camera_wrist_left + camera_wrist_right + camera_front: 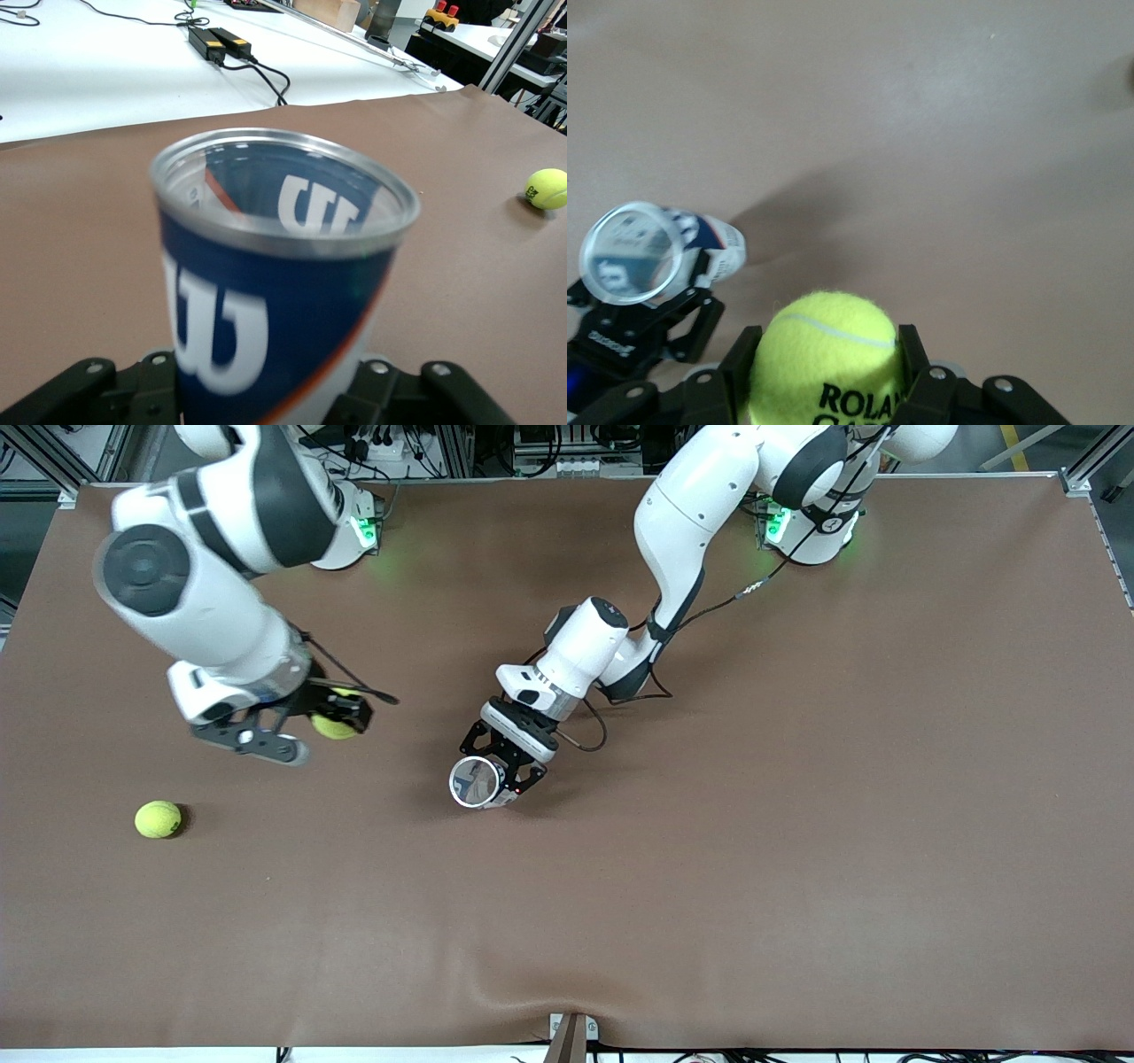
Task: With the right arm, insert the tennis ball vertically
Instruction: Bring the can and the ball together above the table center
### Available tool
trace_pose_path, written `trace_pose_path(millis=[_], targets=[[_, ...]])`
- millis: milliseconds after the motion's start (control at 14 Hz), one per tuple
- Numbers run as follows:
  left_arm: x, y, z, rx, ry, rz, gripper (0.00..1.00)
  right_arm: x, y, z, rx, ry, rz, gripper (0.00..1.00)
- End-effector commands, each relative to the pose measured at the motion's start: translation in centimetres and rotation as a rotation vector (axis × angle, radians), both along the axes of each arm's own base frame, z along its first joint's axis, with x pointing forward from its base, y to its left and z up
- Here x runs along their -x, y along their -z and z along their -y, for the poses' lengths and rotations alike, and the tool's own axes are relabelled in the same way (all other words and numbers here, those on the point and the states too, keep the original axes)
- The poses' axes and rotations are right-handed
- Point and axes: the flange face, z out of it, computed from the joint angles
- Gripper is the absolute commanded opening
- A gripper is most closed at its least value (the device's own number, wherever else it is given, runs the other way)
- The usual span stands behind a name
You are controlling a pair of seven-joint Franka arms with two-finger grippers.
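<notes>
Both fingers of my right gripper (824, 390) pinch a tennis ball (826, 359) between them above the table (797, 824); my left gripper (501, 766) is clamped around the open-topped can (279, 274).

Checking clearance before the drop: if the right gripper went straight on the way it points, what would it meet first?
Probably bare table. The right gripper, holding a ball, isn't over the can yet.

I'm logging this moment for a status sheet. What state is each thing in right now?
Right gripper: up over the table, shut on a tennis ball.
Left gripper: shut on the ball can.
Ball can: lid off, mouth open, nothing visible inside.
Second tennis ball: loose on the table, untouched.
</notes>
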Motion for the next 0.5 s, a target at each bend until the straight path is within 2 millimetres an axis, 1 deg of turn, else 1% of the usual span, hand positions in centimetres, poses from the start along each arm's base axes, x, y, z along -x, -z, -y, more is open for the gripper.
trace_pose_path(millis=[0,72,215,358,430], targets=[[0.3,-0.1,0.5,0.026,-0.018,0.014,0.55,0.1,1.1,-2.8,0.018,0.059,0.028,0.0],[0.3,-0.1,0.5,0.025,-0.019,0.015,0.56,0.0,1.8,-3.9,0.013,0.07,0.044,0.0],[0.3,-0.1,0.4,0.027,-0.022,0.02,0.54,-0.4,3.0,-5.4,-0.001,0.105,0.073,0.0],[0.3,-0.2,0.4,0.029,-0.023,0.025,0.54,-0.7,3.7,-6.1,0.002,0.112,0.096,0.0],[0.3,-0.2,0.4,0.029,-0.023,0.025,0.54,-0.8,3.8,-6.1,0.008,0.109,0.1,0.0]])
